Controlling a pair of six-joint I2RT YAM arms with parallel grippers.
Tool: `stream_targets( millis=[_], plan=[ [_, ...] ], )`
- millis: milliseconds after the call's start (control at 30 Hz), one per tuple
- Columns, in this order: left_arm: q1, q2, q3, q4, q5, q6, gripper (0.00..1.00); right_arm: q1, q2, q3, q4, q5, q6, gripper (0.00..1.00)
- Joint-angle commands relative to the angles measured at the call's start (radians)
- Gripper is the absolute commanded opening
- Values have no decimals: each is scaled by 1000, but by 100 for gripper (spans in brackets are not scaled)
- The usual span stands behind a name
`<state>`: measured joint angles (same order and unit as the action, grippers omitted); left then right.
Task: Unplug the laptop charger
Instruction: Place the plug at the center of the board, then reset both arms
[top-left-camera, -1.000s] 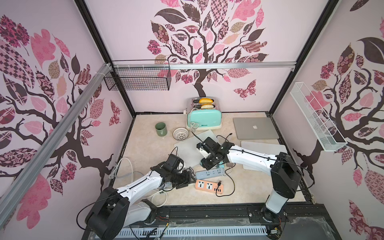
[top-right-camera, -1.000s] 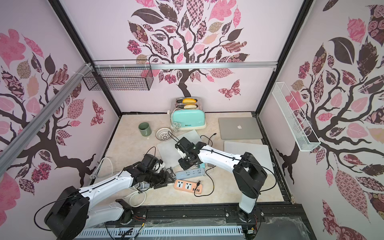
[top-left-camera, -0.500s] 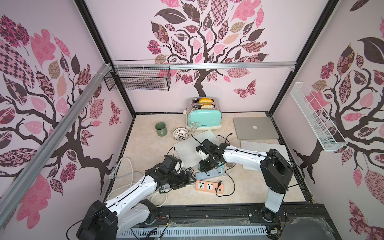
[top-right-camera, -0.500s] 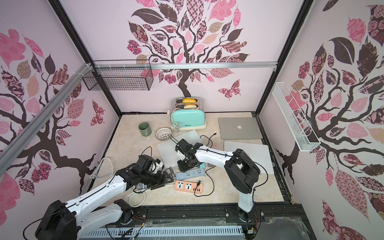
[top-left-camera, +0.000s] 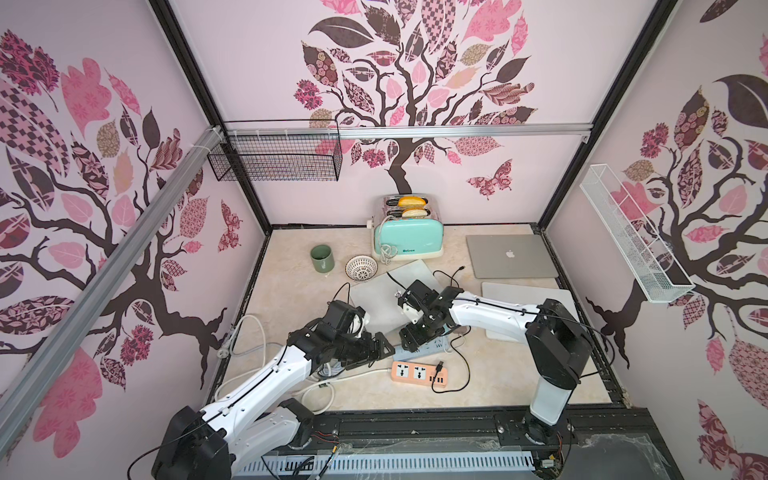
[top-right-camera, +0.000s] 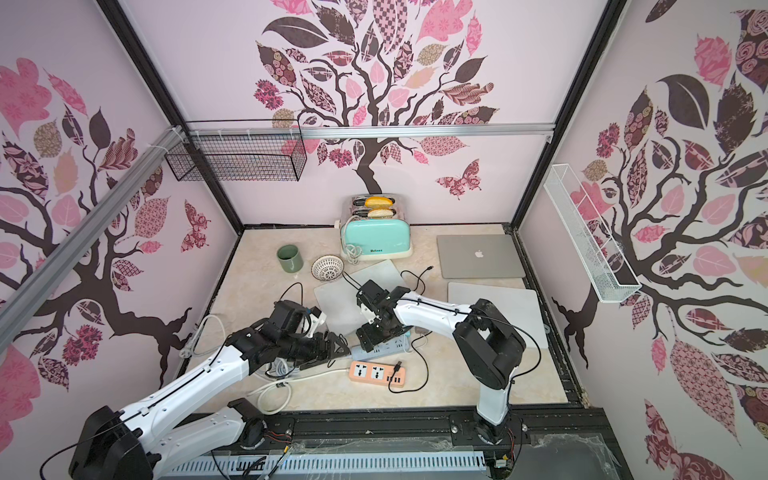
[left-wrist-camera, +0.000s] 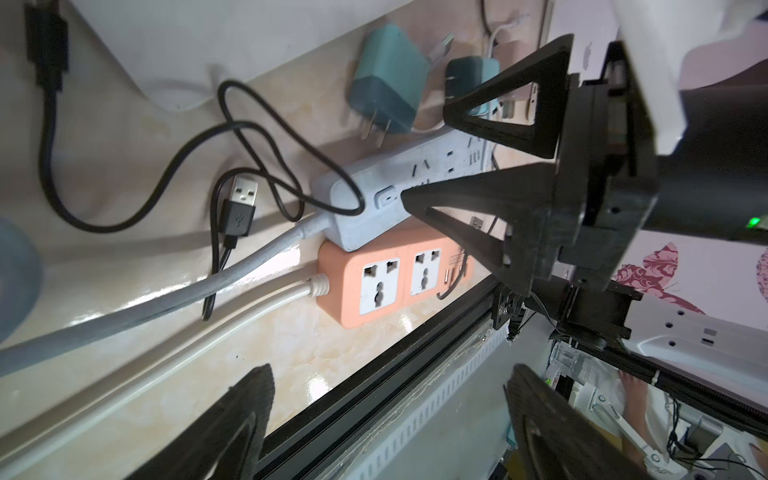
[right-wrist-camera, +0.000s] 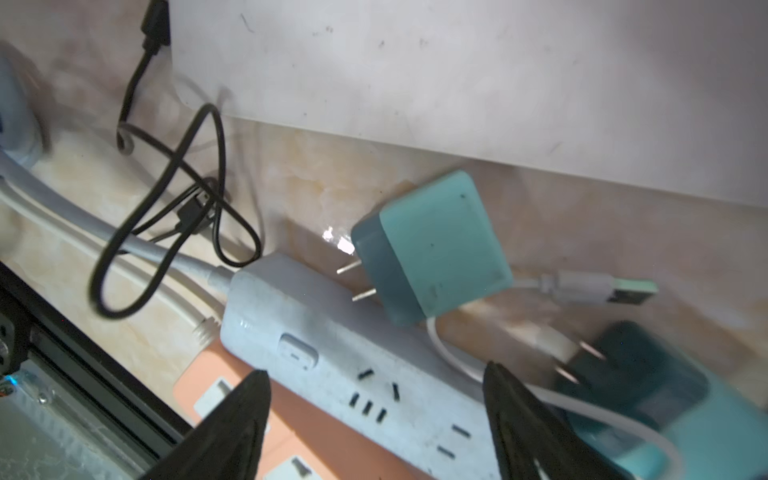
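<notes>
On the beige worktop (top-left-camera: 291, 291), a teal charger (right-wrist-camera: 432, 249) lies with prongs bare, just beside the grey power strip (right-wrist-camera: 332, 357). The left gripper (left-wrist-camera: 388, 370) and right gripper (right-wrist-camera: 376, 370) hold their jaws wide, empty.

You'll find the teal charger (right-wrist-camera: 432, 249) lying on its side on the tabletop. Its two prongs are bare and out of every socket, at the edge of the grey-blue power strip (right-wrist-camera: 332, 353). A darker charger (right-wrist-camera: 648, 395) lies close by, blurred, prongs bare too. In both top views the strip sits lower centre of frame.
</notes>
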<state>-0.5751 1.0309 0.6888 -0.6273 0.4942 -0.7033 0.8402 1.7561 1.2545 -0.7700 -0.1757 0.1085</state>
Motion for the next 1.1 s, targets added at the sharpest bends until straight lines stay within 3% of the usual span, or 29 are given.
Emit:
stream_targets(
  millis=[0, 67, 233, 333, 433, 500, 533, 633, 700, 767, 900, 1067],
  plan=[
    [1, -20, 106, -94, -140, 108, 98, -1, -121, 79, -65, 91, -49, 92],
    [10, -19, 168, -134, -219, 158, 98, -2, -179, 93, -83, 149, -64, 99],
    [108, -29, 269, -129, -324, 189, 98, -9, -356, 85, -57, 356, -61, 99],
    [151, -51, 257, -66, -452, 190, 98, -23, -471, 32, -6, 452, -54, 99],
    [153, -89, 120, 188, -554, 253, 98, -150, -601, -55, 35, 535, 150, 99],
    [153, -116, -34, 480, -603, 254, 98, -276, -708, -200, 104, 583, 342, 100],
    [155, -123, -93, 606, -625, 248, 98, -309, -745, -259, 136, 606, 372, 99],
    [156, -100, -184, 822, -709, 213, 98, -374, -840, -441, 317, 642, 219, 100],
    [156, -53, -154, 762, -734, 252, 98, -382, -892, -573, 523, 662, -15, 99],
    [157, -15, -140, 745, -770, 292, 98, -455, -914, -680, 668, 615, -107, 99],
    [180, 51, -137, 820, -792, 439, 98, -698, -849, -790, 850, 355, -149, 99],
    [297, 66, -202, 903, -751, 567, 98, -825, -732, -865, 1057, 279, -138, 99]
  ],
)
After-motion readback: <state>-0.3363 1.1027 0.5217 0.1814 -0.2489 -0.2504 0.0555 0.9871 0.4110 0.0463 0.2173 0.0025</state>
